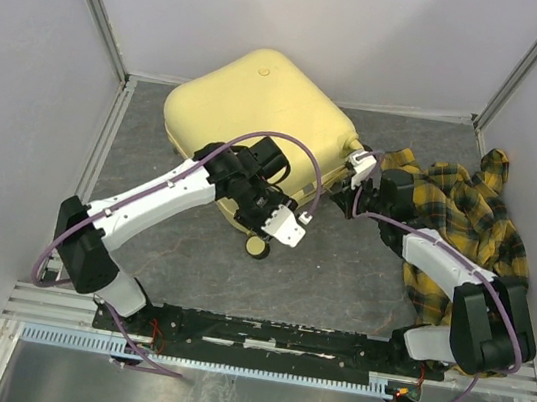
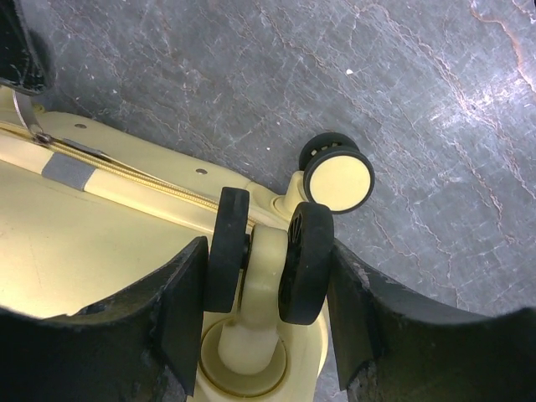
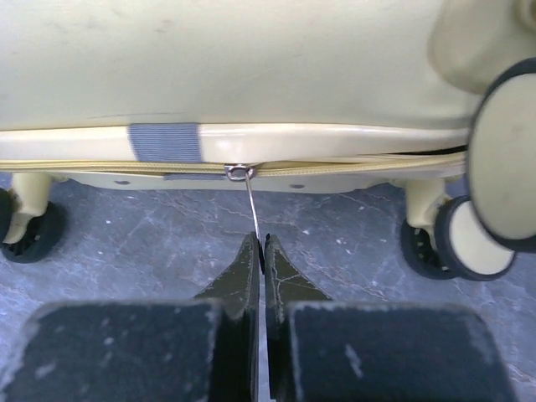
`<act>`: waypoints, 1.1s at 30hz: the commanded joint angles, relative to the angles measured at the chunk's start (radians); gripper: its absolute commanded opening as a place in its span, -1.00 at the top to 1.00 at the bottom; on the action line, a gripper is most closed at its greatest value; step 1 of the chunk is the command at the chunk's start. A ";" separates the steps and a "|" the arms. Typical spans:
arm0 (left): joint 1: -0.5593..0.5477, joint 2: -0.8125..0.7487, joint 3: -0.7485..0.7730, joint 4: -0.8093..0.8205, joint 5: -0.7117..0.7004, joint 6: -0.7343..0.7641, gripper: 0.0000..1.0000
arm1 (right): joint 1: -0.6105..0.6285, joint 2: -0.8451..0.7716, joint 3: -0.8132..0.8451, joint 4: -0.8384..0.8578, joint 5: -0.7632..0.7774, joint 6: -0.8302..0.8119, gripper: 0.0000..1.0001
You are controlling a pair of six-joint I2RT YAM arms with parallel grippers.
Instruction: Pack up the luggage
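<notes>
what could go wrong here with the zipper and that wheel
The right gripper pinches only the tip of the thin zipper pull; it could slip out when pulled. The left gripper brackets a caster wheel, which can swivel, so the suitcase might shift instead of staying braced.

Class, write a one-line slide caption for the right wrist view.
Right gripper pinches the zipper pull of the yellow luggage lying on the grey table.

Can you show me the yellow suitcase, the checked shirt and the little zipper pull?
yellow suitcase [image 1: 263, 99], top view, on its shell's middle.
checked shirt [image 1: 470, 206], top view, on the crumpled cloth.
zipper pull [image 3: 252, 209], right wrist view, on its thin metal tab.
</notes>
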 commanded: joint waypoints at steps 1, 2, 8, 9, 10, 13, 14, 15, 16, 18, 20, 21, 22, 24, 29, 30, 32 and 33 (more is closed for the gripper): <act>0.000 -0.087 -0.079 -0.278 -0.023 -0.027 0.28 | -0.129 -0.027 0.029 -0.050 0.138 -0.089 0.97; 0.000 -0.097 -0.093 -0.279 -0.029 -0.024 0.28 | -0.145 -0.027 0.029 -0.050 0.130 -0.101 0.97; 0.000 -0.118 -0.117 -0.264 -0.038 -0.028 0.27 | -0.226 0.005 0.051 -0.037 0.090 -0.150 0.97; 0.000 -0.113 -0.112 -0.263 -0.034 -0.032 0.27 | -0.240 0.018 0.059 -0.029 0.090 -0.151 0.97; 0.000 -0.109 -0.107 -0.263 -0.032 -0.034 0.27 | -0.252 0.033 0.070 -0.023 0.089 -0.151 0.97; 0.000 -0.103 -0.103 -0.265 -0.031 -0.029 0.28 | -0.300 0.075 0.099 0.008 0.085 -0.153 0.97; 0.000 -0.103 -0.105 -0.269 -0.035 -0.024 0.28 | -0.317 0.087 0.109 0.019 0.079 -0.155 0.97; 0.000 -0.102 -0.107 -0.272 -0.037 -0.021 0.29 | -0.333 0.096 0.116 0.028 0.071 -0.157 0.97; 0.000 -0.103 -0.110 -0.278 -0.040 -0.019 0.29 | -0.349 0.105 0.123 0.036 0.057 -0.158 0.97; 0.000 -0.108 -0.120 -0.279 -0.038 -0.013 0.30 | -0.384 0.123 0.133 0.055 0.017 -0.164 0.97; 0.000 -0.109 -0.130 -0.280 -0.022 -0.002 0.30 | -0.414 0.149 0.140 0.096 -0.022 -0.162 0.97; 0.000 -0.106 -0.131 -0.282 -0.015 0.003 0.31 | -0.426 0.166 0.152 0.108 -0.036 -0.157 0.97; -0.001 -0.101 -0.130 -0.285 -0.011 0.006 0.31 | -0.435 0.187 0.170 0.114 -0.053 -0.150 0.97; -0.002 -0.090 -0.126 -0.296 -0.007 0.013 0.31 | -0.444 0.229 0.215 0.123 -0.078 -0.133 0.96; -0.002 -0.082 -0.134 -0.313 -0.010 0.045 0.32 | -0.444 0.339 0.352 0.127 -0.170 -0.060 0.96; -0.002 -0.080 -0.136 -0.317 -0.010 0.049 0.32 | -0.444 0.356 0.377 0.126 -0.181 -0.048 0.96; -0.001 -0.079 -0.141 -0.325 -0.009 0.055 0.32 | -0.440 0.381 0.417 0.123 -0.197 -0.035 0.96; -0.002 -0.080 -0.147 -0.329 -0.007 0.057 0.32 | -0.435 0.390 0.437 0.123 -0.202 -0.033 0.96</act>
